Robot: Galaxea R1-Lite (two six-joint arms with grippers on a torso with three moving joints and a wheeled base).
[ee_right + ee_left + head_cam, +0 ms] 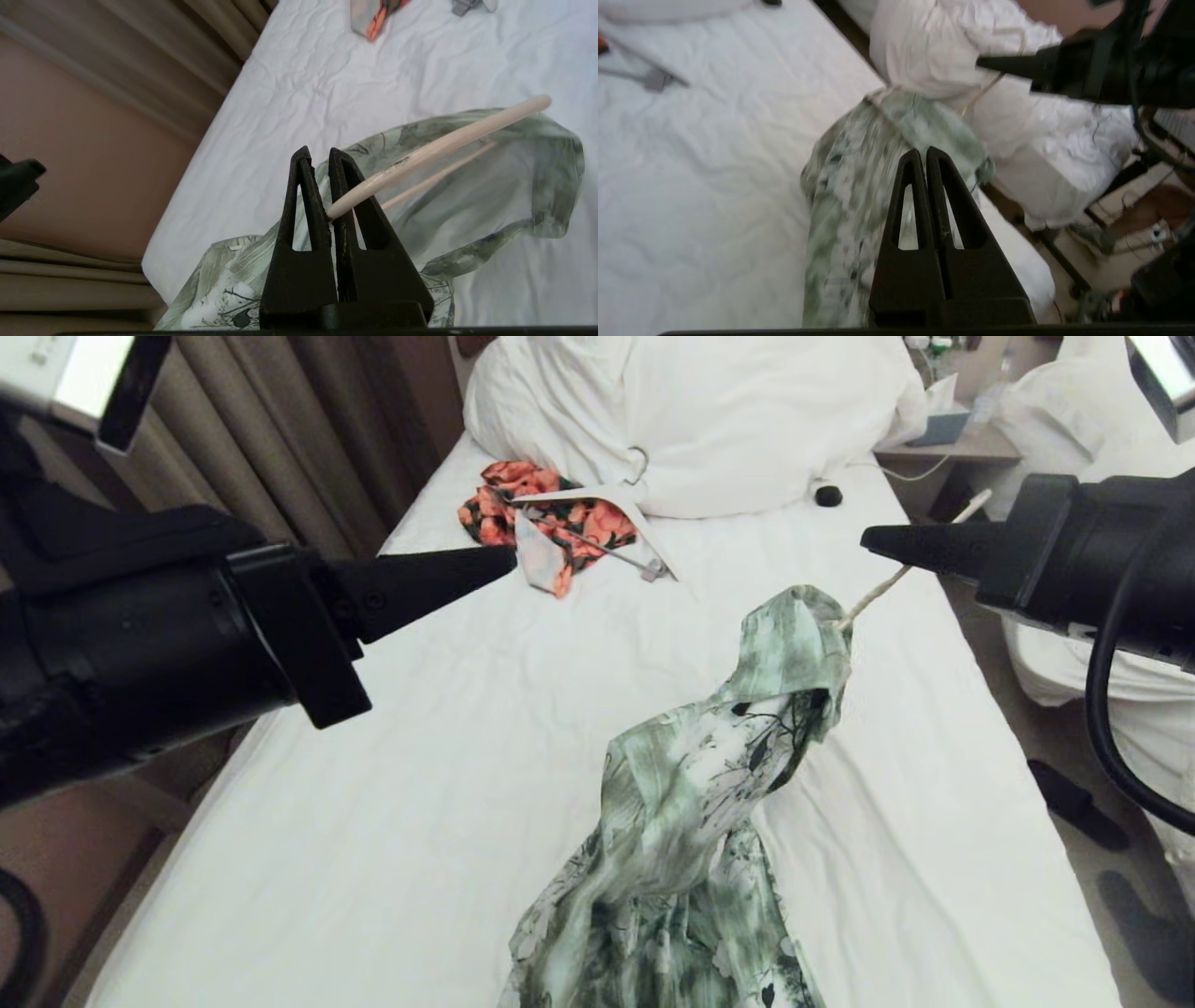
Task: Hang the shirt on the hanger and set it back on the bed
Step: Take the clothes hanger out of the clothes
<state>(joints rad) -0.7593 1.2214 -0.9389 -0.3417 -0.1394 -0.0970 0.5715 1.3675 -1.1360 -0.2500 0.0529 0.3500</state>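
The pale green floral shirt (691,803) is lifted off the white bed (373,756). It is draped over one end of the cream hanger (873,595) and trails down to the sheet. My right gripper (864,537) is above the bed's right side, shut on the hanger (444,144); the shirt (514,196) hangs over the rod beyond the right gripper (319,151). My left gripper (509,558) hovers over the bed's left half, shut and empty, apart from the shirt. In the left wrist view the left gripper (922,150) points toward the blurred shirt (850,186).
An orange-and-black garment (551,513) with a broad white hanger (653,546) lies near the pillow heap (691,411). Beside the heap sits a small black object (828,496). Curtains (280,429) run along the left; a second white bed (1074,420) and a bedside table (952,443) stand on the right.
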